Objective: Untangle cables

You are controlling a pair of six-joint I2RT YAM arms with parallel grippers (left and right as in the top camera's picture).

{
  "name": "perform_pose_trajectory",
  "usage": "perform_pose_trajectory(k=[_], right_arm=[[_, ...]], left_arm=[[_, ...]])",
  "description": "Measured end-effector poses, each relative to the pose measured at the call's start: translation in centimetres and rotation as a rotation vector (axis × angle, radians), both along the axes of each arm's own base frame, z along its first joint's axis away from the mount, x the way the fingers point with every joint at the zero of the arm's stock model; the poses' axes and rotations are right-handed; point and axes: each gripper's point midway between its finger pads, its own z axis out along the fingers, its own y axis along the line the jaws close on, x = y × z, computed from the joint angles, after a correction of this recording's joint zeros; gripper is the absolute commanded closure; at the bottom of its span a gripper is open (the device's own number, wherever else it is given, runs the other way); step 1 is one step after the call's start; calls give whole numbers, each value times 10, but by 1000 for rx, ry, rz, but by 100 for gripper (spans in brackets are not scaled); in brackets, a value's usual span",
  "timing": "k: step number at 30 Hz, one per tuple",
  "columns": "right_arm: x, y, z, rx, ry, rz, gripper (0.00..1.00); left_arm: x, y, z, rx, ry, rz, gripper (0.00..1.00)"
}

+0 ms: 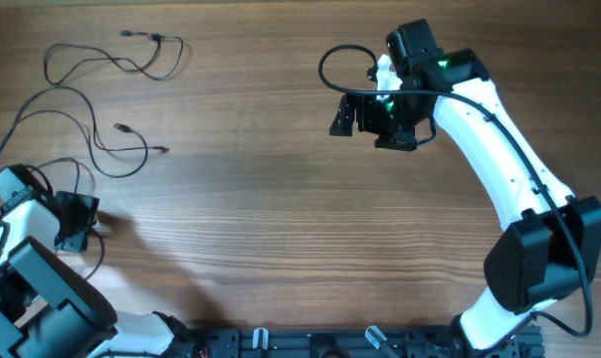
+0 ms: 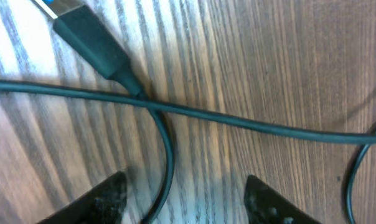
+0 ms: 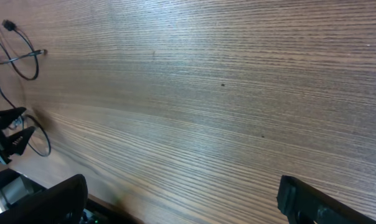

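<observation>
Several thin black cables (image 1: 90,119) lie in loose, crossing loops toward ten o'clock on the wooden table (image 1: 281,219), their small plug ends pointing inward. The left gripper (image 1: 77,224) sits low at about eight o'clock, just below that spread. Its wrist view shows the fingers (image 2: 110,196) parted, with one cord curving down between them and crossing under a second cord (image 2: 238,121) that runs straight across; a plug (image 2: 91,40) lies at eleven o'clock of that view. The fingers are opening after just letting go of a cord, and nothing is pinched any more. The right gripper (image 1: 365,114) hangs at one o'clock, well apart from the cords, its jaws spread wide over bare wood with nothing between them, likely kept out of the way. The loops run close to the table's nine-o'clock edge, so the open room for drawing a strand clear lies toward three o'clock, across the empty middle.
</observation>
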Motion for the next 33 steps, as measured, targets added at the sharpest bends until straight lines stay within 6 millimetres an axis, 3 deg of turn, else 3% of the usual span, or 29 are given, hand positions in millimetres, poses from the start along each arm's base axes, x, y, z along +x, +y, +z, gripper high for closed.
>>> perform_pose_trajectory(k=[2, 7, 10, 13, 16, 20, 23, 26, 29, 32, 33], right_arm=[[-1, 0, 0, -1, 3, 0, 0], [0, 0, 0, 0, -1, 0, 1], [1, 0, 0, 2, -1, -9, 2], [1, 0, 1, 2, 5, -23, 4], [-9, -8, 17, -22, -11, -34, 6], [-49, -42, 90, -82, -173, -100, 5], [-87, -63, 143, -90, -338, -131, 6], [-136, -79, 179, -94, -477, -127, 5], [-168, -94, 200, -75, -578, -144, 4], [-197, -119, 213, -96, -668, -198, 0], [-210, -129, 208, -125, -657, -208, 0]], left_arm=[[3, -3, 13, 12, -14, -11, 0], [16, -21, 96, 123, -188, -68, 0], [23, -71, 138, 104, -308, -199, 0], [32, -142, 162, 54, -394, -457, 0], [31, -188, 185, 61, -481, -643, 0], [5, -226, 237, 138, -674, -788, 0], [-22, -233, 268, 205, -804, -810, 0], [-39, -235, 270, 211, -814, -810, 0], [-45, -235, 259, 186, -769, -811, 0], [-46, -236, 257, 180, -760, -810, 0], [-46, -236, 257, 180, -759, -810, 0]])
